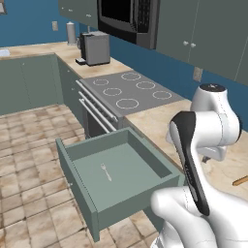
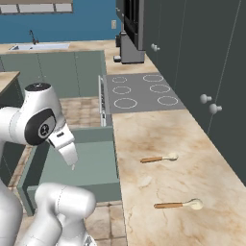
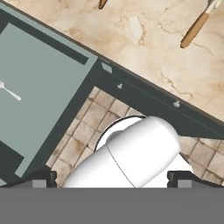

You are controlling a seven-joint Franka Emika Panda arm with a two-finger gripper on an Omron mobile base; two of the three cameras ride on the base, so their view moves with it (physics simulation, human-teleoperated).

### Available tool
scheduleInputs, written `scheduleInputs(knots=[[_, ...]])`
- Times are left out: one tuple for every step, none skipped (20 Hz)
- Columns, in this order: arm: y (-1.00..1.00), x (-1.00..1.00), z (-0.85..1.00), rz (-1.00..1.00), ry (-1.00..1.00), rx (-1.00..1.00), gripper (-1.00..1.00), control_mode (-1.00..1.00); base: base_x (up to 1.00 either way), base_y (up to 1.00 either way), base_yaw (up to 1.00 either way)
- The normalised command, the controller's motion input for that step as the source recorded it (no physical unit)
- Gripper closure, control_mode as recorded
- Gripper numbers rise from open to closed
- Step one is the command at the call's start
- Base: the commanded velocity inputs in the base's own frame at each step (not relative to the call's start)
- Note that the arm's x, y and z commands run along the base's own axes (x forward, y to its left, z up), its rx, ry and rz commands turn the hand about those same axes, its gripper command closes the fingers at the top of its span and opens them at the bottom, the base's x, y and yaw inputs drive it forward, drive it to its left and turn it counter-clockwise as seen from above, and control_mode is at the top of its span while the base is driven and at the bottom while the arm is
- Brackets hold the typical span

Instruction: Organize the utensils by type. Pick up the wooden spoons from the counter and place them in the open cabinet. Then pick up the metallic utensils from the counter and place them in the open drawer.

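Note:
Two wooden spoons lie on the beige counter [image 2: 158, 125], one nearer the stove [image 2: 159, 158] and one closer to me [image 2: 178, 204]. The hand view shows their orange-brown handles [image 3: 194, 28] along the top edge. A thin silver metallic utensil [image 1: 105, 171] [image 3: 9, 92] rests inside the open grey-green drawer [image 1: 131, 164] [image 2: 91, 163]. My gripper [image 3: 111, 178] hangs above the floor beside the drawer and looks straight down. It is open, with its fingertips [image 3: 43, 177] far apart and nothing between them. The open cabinet is out of view.
A glass cooktop [image 1: 127, 89] adjoins the counter, with oven handles [image 1: 94, 109] below it. A grey appliance [image 1: 94, 48] stands further along, under a microwave [image 1: 128, 19]. Closed upper cabinet doors with knobs [image 2: 209, 103] hang over the counter. Tiled floor [image 1: 29, 160] lies left of the drawer.

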Motion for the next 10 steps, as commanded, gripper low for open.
scheduleInputs(knots=[[0.0, -0.06, 0.0, 0.0, 0.0, 0.0, -1.0, -1.0, 0.0, 0.0, 0.0], [0.0, 0.0, 0.0, 0.0, 0.0, 0.0, -1.0, -1.0, 0.0, 0.0, 0.0], [0.0, 0.0, 0.0, 0.0, 0.0, 0.0, -1.0, -1.0, 0.0, 0.0, 0.0], [0.0, 0.0, 0.0, 0.0, 0.0, 0.0, -1.0, -1.0, 0.0, 0.0, 0.0], [0.0, 0.0, 0.0, 0.0, 0.0, 0.0, -1.0, -1.0, 0.0, 0.0, 0.0], [0.0, 0.0, 0.0, 0.0, 0.0, 0.0, -1.0, -1.0, 0.0, 0.0, 0.0], [0.0, 0.0, 0.0, 0.0, 0.0, 0.0, -1.0, -1.0, 0.0, 0.0, 0.0], [0.0, 0.0, 0.0, 0.0, 0.0, 0.0, -1.0, -1.0, 0.0, 0.0, 0.0], [0.0, 0.0, 0.0, 0.0, 0.0, 0.0, -1.0, -1.0, 0.0, 0.0, 0.0], [0.0, 0.0, 0.0, 0.0, 0.0, 0.0, -1.0, -1.0, 0.0, 0.0, 0.0]])
